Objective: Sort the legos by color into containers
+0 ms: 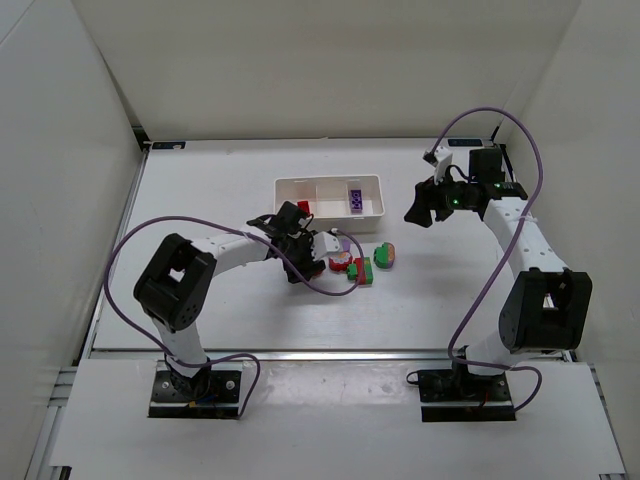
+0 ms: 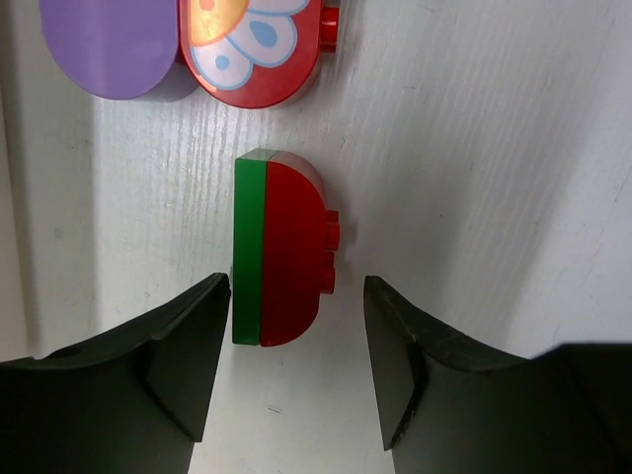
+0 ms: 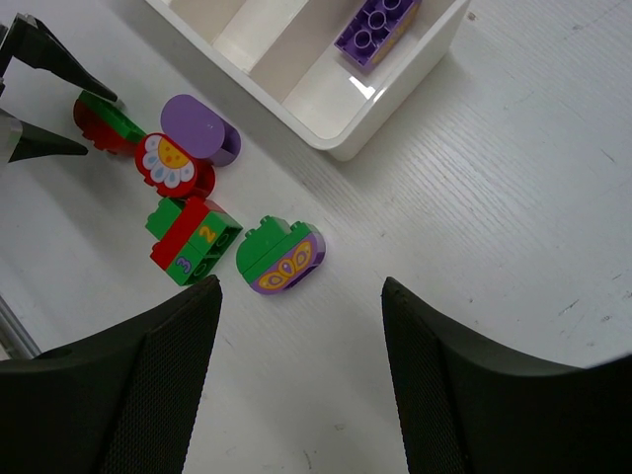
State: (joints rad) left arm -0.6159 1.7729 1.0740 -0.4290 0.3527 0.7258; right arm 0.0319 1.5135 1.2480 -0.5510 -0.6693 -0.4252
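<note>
Left pincer (image 2: 296, 284): open, straddling red-green brick (image 2: 286, 247) on desk (image 2: 474, 148).
Right pincer (image 3: 301, 286): open, right of tray (image 3: 392, 102).

**Both grippers open, arms well apart**

Your left arm (image 1: 232, 247) reaches right from its near-left base toward the middle of the scene with the wrist tipped down. The left gripper (image 2: 296, 296) sits low, jaws apart and gripping nothing. Your right arm (image 1: 522, 235) rises on the right side and bends far and left. The right gripper (image 3: 301, 296) hangs high, looking down, with its jaws spread wide and empty.
</note>
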